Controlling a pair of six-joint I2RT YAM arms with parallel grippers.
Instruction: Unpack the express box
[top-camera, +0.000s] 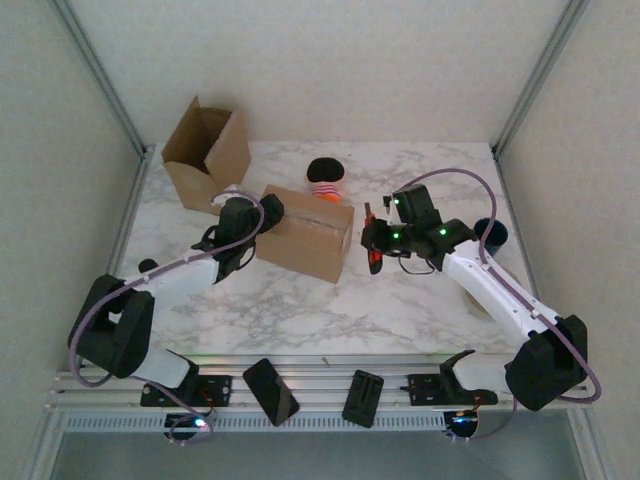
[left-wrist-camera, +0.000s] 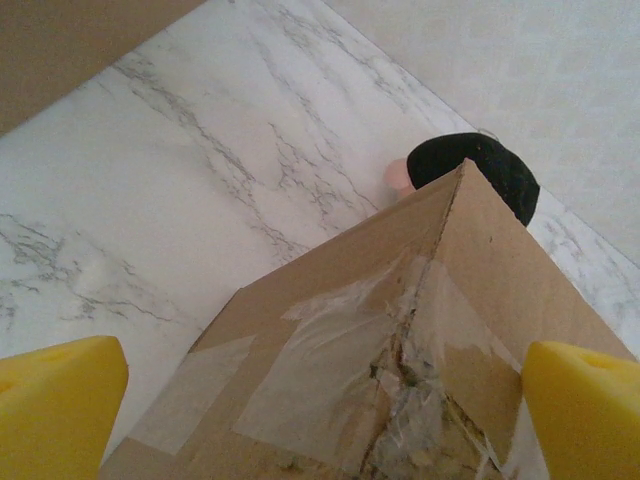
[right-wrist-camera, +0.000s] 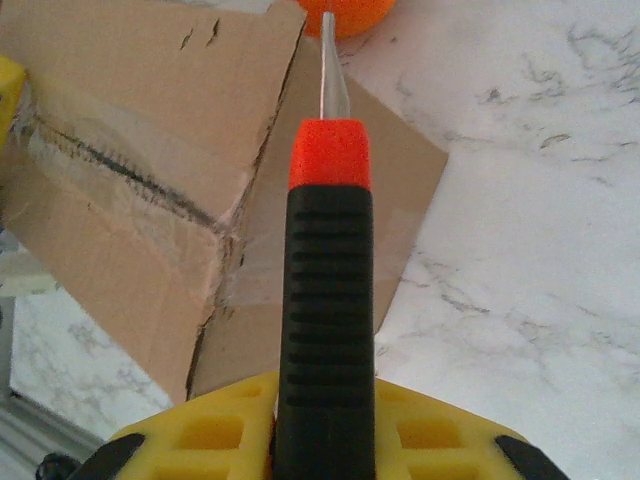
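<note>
One taped express box (top-camera: 305, 235) at table centre, long axis left to right, right end slightly nearer. Left gripper (left-wrist-camera: 320, 360) spread wide astride its left corner. Right gripper (right-wrist-camera: 325, 425) clamped on knife (right-wrist-camera: 325, 290), blade beside the right end. Behind, plush toy (top-camera: 325, 178); back left, unfolded carton (top-camera: 205, 150).

White marble-veined table (top-camera: 400, 300), pale walls (top-camera: 330, 60), soft even light.

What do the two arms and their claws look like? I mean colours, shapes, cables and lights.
The left arm and the right arm each have black rounded joints and a white tubular link. A lavender cable loops along each. Small green lights glow on the right arm's black wrist. The left claw and the right claw have blocky yellow fingers.
</note>
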